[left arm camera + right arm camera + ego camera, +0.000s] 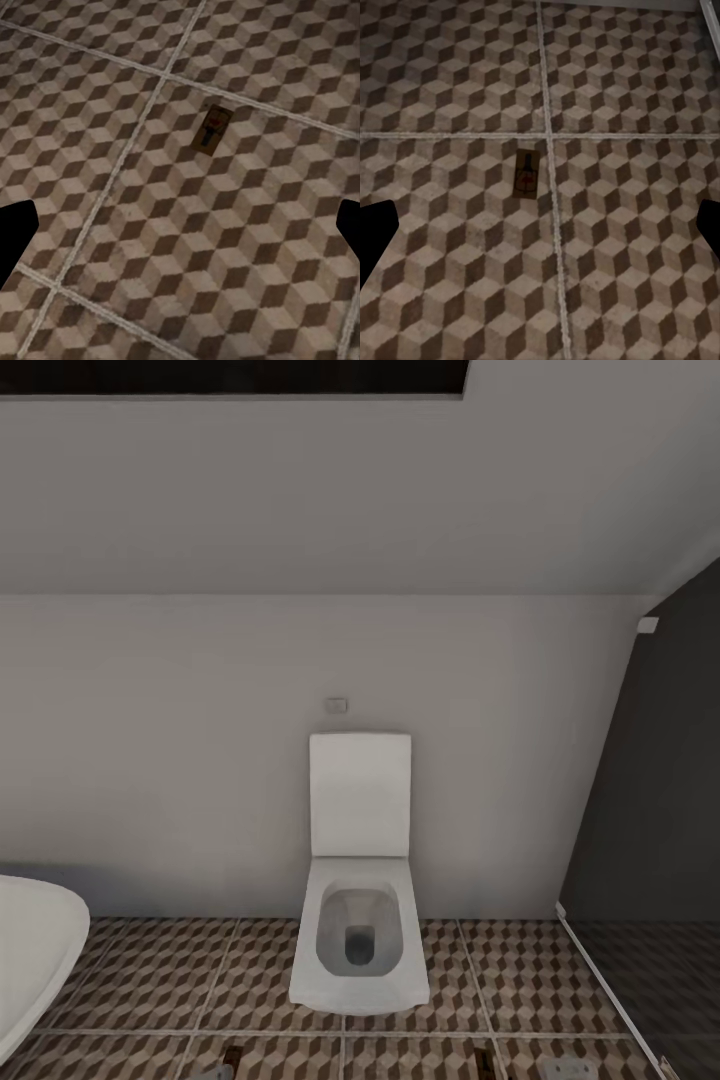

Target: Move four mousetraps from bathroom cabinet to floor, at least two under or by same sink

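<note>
Through the left wrist camera we look down on the bathroom floor (pixel 247 247), and one mousetrap (pixel 213 130) lies flat on a tile well ahead of our left claw (pixel 180 232), just short of a pale grout line. That claw is released: its dark fingertips (pixel 15 236) sit far apart at either edge, with bare tile between them. Our right claw (pixel 540 232) is spread wide in the same way, and a second mousetrap (pixel 526 174) rests on the floor ahead of it, close beside a grout line and near where two lines cross. From the head camera we face a white toilet (pixel 360 880) against a grey wall (pixel 200 760), with a white basin rim (pixel 40 950) at the left and a dark shower enclosure (pixel 660 810) at the right.
</note>
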Available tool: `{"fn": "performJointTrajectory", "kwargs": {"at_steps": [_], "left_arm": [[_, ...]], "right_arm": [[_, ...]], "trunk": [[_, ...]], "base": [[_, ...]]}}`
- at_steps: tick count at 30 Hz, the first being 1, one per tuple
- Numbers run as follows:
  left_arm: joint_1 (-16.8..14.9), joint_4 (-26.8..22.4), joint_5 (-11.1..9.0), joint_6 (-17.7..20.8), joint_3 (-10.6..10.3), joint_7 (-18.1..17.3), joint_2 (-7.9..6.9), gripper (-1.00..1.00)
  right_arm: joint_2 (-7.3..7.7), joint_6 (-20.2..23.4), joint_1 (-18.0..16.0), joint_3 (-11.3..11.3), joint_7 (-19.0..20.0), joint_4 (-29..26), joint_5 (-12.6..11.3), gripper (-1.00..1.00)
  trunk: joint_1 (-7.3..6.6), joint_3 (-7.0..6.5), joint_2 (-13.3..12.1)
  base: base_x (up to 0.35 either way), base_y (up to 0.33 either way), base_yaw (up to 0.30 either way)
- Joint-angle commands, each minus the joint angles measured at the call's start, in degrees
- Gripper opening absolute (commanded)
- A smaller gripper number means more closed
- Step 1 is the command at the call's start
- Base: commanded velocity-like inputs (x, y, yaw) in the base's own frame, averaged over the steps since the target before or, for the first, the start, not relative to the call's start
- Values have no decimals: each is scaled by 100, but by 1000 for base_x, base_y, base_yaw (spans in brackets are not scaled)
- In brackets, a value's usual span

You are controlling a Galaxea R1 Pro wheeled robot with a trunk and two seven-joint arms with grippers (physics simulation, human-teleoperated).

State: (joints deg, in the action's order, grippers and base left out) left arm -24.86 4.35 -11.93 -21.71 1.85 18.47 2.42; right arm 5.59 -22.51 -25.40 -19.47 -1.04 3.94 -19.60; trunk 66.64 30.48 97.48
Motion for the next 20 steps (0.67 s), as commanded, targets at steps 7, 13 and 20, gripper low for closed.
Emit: {"fn": "performJointTrajectory", "kwargs": {"at_steps": [7,13,20], "left_arm": [[-10,17,-17,-49,17,-13,37,100],[-4,21,-15,-45,17,-18,94,100],[18,22,-14,-44,17,-17,121,100]], "right_arm": [[-3,-31,-9,-48,-11,19,-26,100],[-2,-30,-8,-48,-12,19,-26,100],[-1,-30,-6,-48,-12,19,-26,100]], "trunk": [[0,6,3],[0,6,3],[0,6,3]], "base": [[0,0,0],[0,0,0],[0,0,0]]}}
